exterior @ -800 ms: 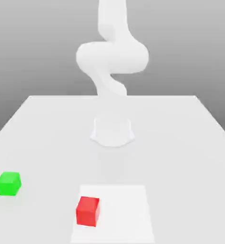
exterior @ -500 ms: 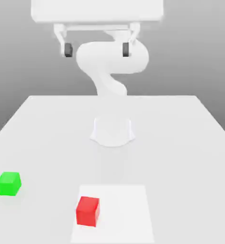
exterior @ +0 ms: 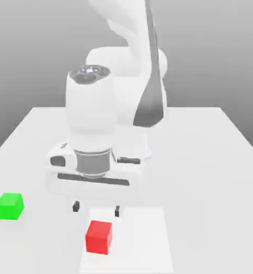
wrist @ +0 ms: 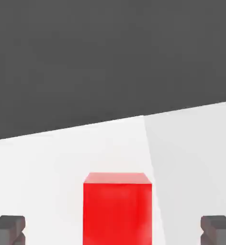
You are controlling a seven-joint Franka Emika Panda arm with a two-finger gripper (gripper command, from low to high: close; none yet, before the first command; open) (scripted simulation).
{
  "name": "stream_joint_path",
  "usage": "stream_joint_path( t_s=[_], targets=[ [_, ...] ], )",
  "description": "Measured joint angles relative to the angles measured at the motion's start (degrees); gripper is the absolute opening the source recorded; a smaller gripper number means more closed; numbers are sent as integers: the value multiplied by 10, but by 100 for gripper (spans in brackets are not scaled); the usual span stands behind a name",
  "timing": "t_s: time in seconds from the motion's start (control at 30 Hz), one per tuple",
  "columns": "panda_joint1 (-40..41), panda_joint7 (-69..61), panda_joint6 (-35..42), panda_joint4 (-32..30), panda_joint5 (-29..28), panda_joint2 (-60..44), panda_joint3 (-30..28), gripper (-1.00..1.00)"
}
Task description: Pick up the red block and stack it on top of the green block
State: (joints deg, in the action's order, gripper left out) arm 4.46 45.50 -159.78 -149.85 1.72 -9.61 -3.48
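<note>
Jaws spread wide on the white two-finger gripper (exterior: 96,209), nothing between the tips, above the small matte red cube (exterior: 99,237); cube sits on the flat white square (exterior: 142,241); its near part cut off by the hand view's edge, as are both fingers; matte green cube (exterior: 9,206), at the exterior view's left on the pale tabletop (exterior: 203,203), seen there, absent from the hand view; arm's base partly hidden behind the hand.

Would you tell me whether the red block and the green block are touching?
Apart: the exterior view shows bare table between red block and green block.
</note>
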Motion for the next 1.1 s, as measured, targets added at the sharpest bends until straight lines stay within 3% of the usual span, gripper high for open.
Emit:
stream_joint_path(
  t_s=[0.1,0.13,0.37,0.57,1.1],
  targets=[
    [7,-8,-52,8,10,-62,9,0],
    [9,-9,-65,10,12,-79,12,-100],
    [9,-9,-67,10,12,-80,12,-100],
    [10,-5,20,-5,-8,22,-1,-100],
    [251,-355,89,7,-12,78,-108,-100]
  ],
)
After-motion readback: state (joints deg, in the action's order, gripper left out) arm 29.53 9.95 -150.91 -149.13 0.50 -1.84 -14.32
